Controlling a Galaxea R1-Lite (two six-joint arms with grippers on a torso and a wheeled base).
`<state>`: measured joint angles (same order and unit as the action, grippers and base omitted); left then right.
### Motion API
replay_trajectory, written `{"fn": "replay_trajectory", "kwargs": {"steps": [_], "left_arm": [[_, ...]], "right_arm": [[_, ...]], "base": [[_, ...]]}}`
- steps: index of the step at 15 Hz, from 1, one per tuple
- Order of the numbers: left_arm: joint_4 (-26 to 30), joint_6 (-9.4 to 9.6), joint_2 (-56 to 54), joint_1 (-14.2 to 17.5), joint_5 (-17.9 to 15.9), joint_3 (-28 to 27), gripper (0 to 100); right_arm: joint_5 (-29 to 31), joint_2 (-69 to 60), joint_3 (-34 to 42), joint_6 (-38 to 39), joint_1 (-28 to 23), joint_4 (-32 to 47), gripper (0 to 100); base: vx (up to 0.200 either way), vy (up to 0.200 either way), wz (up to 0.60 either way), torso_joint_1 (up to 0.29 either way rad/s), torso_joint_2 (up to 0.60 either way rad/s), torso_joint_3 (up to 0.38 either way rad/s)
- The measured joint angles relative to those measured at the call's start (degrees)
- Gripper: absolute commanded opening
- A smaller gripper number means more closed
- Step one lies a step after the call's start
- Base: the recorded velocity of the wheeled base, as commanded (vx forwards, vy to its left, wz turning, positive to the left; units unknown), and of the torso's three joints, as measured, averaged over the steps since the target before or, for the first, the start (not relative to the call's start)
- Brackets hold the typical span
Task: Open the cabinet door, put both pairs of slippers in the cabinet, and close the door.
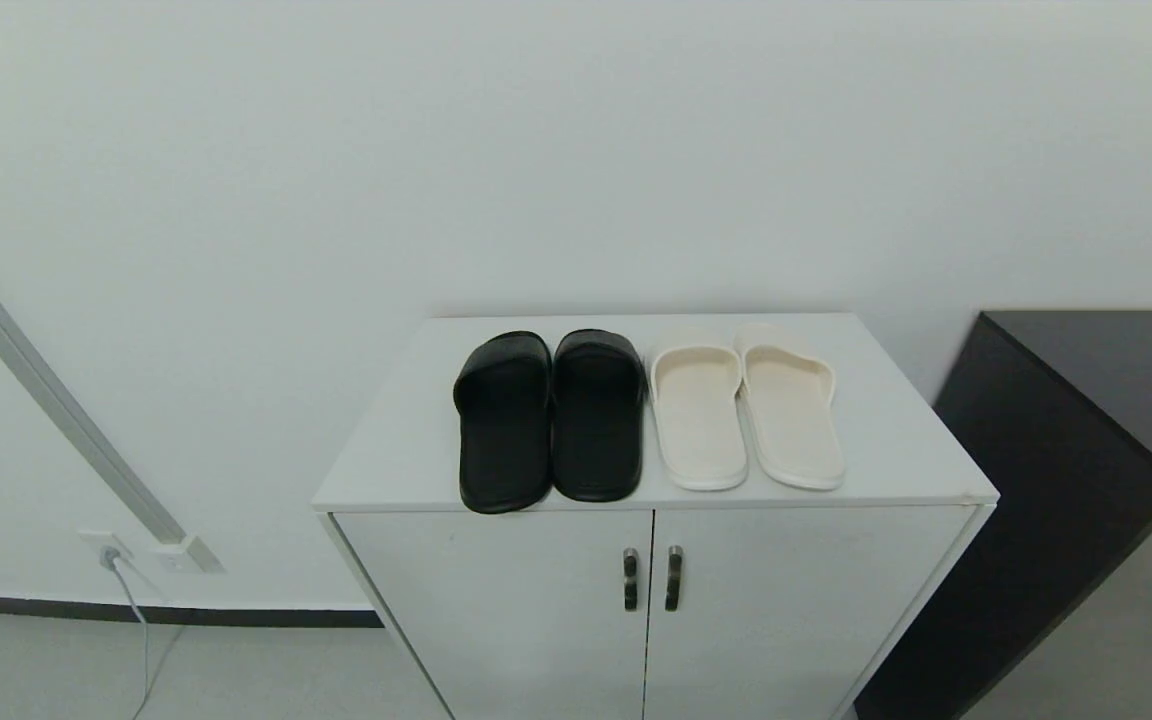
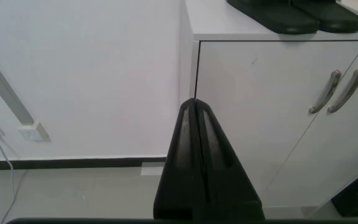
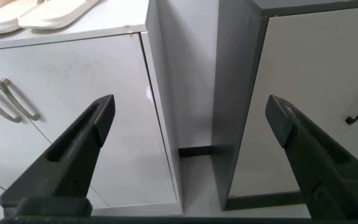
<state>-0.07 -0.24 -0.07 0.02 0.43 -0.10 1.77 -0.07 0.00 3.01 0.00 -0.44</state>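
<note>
The white cabinet (image 1: 406, 470) stands against the wall with both doors (image 1: 516, 620) shut. On its top a black pair of slippers (image 1: 596, 425) lies just left of a cream pair (image 1: 701, 425). The left gripper (image 2: 196, 104) is pressed closed and empty, near the cabinet's left front edge. The right gripper (image 3: 191, 106) is spread wide, holding nothing, facing the gap beside a dark cabinet (image 1: 1056, 450).

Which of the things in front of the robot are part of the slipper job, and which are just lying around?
For the job: black slippers, cream slippers, the white cabinet they sit on, its door handles.
Just there: dark cabinet to the right, wall socket, cable.
</note>
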Motion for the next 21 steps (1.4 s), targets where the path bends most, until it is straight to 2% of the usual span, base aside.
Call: {"fn": "replay_trajectory", "kwargs": {"steps": [5,9,16,18,21], "left_arm": [[0.0,0.02,0.0,0.0,0.0,0.0,0],[0.0,0.02,0.0,0.0,0.0,0.0,0],[0.0,0.17,0.0,0.0,-0.1,0.0,0],[0.0,0.34,0.0,0.0,-0.1,0.0,0],[0.0,0.11,0.0,0.0,-0.1,0.0,0]], "right_arm": [[-0.1,0.0,0.0,-0.4,0.0,0.0,100],[-3.2,0.0,0.0,-4.3,0.0,0.3,100],[-3.2,0.1,-0.6,-4.1,0.0,-0.2,100],[-3.7,1.6,-6.2,-1.6,0.5,1.9,100],[-6.7,10.6,-16.4,1.1,1.9,4.7,100]], "base": [[0.0,0.0,0.0,0.0,0.0,0.0],[0.0,0.0,0.0,0.0,0.0,0.0],[0.0,0.0,0.0,0.0,0.0,0.0],[0.0,0.0,0.0,0.0,0.0,0.0],[0.0,0.0,0.0,0.0,0.0,0.0]]}}
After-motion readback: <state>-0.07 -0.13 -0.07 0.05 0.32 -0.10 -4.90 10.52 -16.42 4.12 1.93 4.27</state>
